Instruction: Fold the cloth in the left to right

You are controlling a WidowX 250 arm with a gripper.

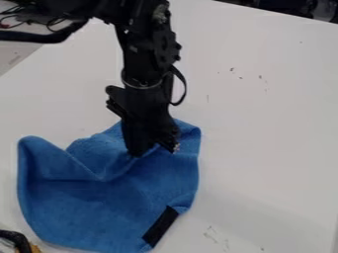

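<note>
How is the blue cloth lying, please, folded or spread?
Mostly spread, not neatly folded: the cloth lies wide, with creases near the gripper.

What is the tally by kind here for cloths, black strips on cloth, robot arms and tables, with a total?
Blue cloth: 1
Black strip on the cloth: 1
Robot arm: 1
White table: 1
Total: 4
</note>
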